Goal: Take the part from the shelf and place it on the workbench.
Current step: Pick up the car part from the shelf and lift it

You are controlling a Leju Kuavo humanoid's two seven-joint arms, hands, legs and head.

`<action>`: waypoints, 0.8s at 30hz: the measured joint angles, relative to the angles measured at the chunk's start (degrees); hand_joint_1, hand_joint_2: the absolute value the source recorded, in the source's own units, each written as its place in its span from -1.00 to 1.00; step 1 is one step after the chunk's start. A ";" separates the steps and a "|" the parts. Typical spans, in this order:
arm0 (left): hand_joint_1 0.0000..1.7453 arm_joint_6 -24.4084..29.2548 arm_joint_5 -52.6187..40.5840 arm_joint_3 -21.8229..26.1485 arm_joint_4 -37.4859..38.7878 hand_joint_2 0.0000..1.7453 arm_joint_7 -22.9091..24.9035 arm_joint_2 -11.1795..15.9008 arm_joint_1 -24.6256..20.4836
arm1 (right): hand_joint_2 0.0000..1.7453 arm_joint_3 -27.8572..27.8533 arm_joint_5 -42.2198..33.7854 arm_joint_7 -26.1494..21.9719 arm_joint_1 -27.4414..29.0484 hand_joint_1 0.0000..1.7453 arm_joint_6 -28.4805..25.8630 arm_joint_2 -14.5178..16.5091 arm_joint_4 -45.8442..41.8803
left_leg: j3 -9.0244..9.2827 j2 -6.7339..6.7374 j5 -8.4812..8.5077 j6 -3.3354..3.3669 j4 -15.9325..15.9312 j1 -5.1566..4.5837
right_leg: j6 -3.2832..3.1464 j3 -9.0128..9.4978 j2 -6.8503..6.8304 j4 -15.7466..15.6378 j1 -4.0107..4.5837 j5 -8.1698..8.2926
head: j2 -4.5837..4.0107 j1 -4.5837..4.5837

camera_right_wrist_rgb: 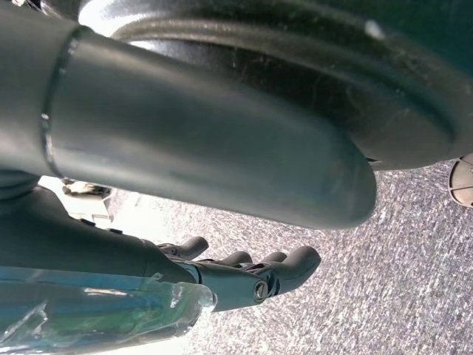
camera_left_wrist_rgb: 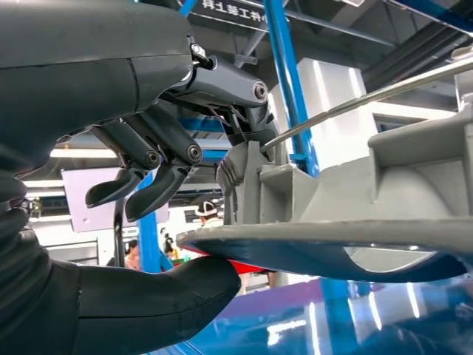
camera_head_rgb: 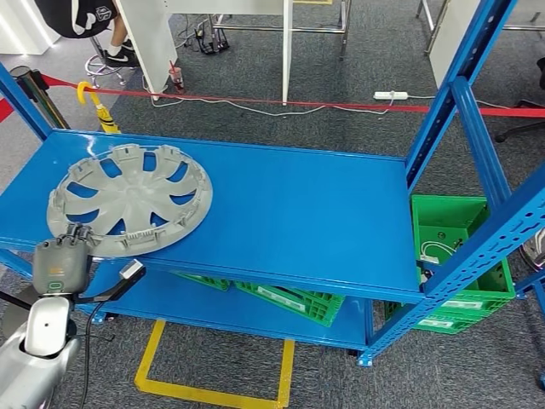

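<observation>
A workshop with grey carpet, red barrier tape across the floor and yellow tape marks below. In front stands a blue metal shelf (camera_head_rgb: 289, 213) with slanted uprights.

The part (camera_head_rgb: 132, 198), a grey plastic wheel cover with spokes, lies flat on the upper shelf board at its left end, its near rim hanging slightly over the front edge. Being round, it has no long axis; it lies level.

The left hand (camera_head_rgb: 61, 260) is at that near rim, at the part's front-left side. In the left wrist view the thumb (camera_left_wrist_rgb: 167, 299) sits under the rim and the dark fingers (camera_left_wrist_rgb: 162, 177) curl above it, one fingertip touching a raised rib, so the hand brackets the rim. It looks like a loose hold; I cannot tell if it is clamped firm.

The right hand (camera_right_wrist_rgb: 245, 274) hangs over the carpet, fingers spread, holding nothing, so the left hand is far nearer.

Green crates (camera_head_rgb: 456, 256) sit on the lower level. A seated person's legs (camera_head_rgb: 119, 43) show at the far left.
</observation>
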 joint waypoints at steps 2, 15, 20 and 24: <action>1.00 0.19 0.00 -0.18 -0.16 1.00 0.97 0.40 0.03 | -1.00 0.00 0.11 0.00 -0.02 -1.00 0.00 0.00 0.00 | 0.00 0.00 0.00 0.00 0.00 0.00 | 0.00 -0.01 0.01 0.00 0.00 0.00 | 0.00 0.00; 1.00 0.31 0.00 -8.27 -3.19 1.00 11.33 6.62 -1.90 | -1.00 -0.03 0.76 0.00 -0.08 -1.00 -0.07 0.00 0.00 | 0.00 0.01 0.00 0.00 0.00 -0.01 | 0.00 -0.07 0.02 0.00 0.03 0.00 | 0.00 -0.01; 1.00 0.31 -0.01 -14.60 -5.52 1.00 16.42 11.19 -4.82 | -1.00 -0.15 0.89 0.00 -0.12 -1.00 -0.06 0.00 0.00 | -0.02 0.00 0.00 0.00 0.00 -0.01 | 0.00 -0.06 0.01 0.00 0.04 0.00 | 0.00 -0.01; 1.00 0.31 0.00 -18.28 -6.94 1.00 16.65 13.72 -6.67 | -1.00 -0.35 0.98 0.00 -0.13 -1.00 -0.05 0.00 0.00 | -0.02 0.02 0.00 0.00 0.00 0.00 | 0.00 -0.07 0.03 0.00 0.04 0.00 | 0.00 -0.01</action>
